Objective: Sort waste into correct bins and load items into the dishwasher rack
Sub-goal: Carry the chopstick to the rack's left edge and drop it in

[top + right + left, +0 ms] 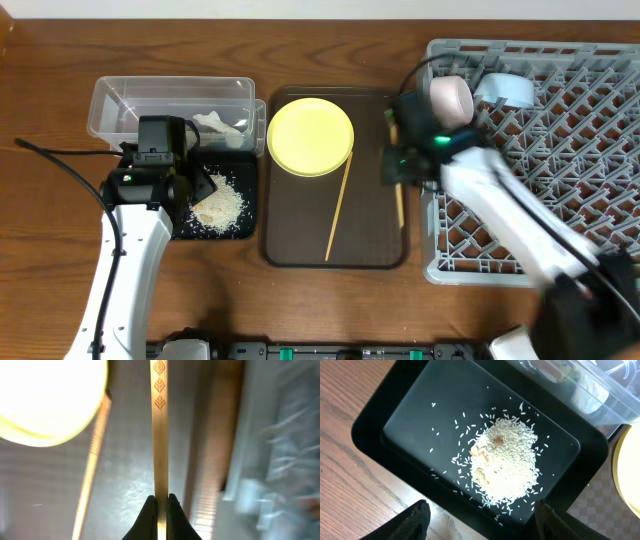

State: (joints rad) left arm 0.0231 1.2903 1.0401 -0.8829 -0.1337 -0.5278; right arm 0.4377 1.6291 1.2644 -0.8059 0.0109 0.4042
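Observation:
My right gripper (161, 500) is shut on a wooden chopstick (159, 425) over the right side of the dark brown serving tray (300, 250); overhead, the chopstick (398, 205) shows below the gripper. A second chopstick (338, 205) lies on that tray beside the yellow plate (310, 135). My left gripper (480, 520) is open and empty above the black tray (395, 415), which holds the rice grains (507, 462). The clear tub (120, 105) holds white tissue (222, 127). A pale cup (450, 98) and a light-blue bowl (505, 90) sit in the grey rack (560, 150).
The wooden table (40, 230) surrounds everything. The rack fills the right side, the tub and black tray the left. The right arm (520, 230) lies across the rack's front left part. A black cable (50, 160) trails from the left arm.

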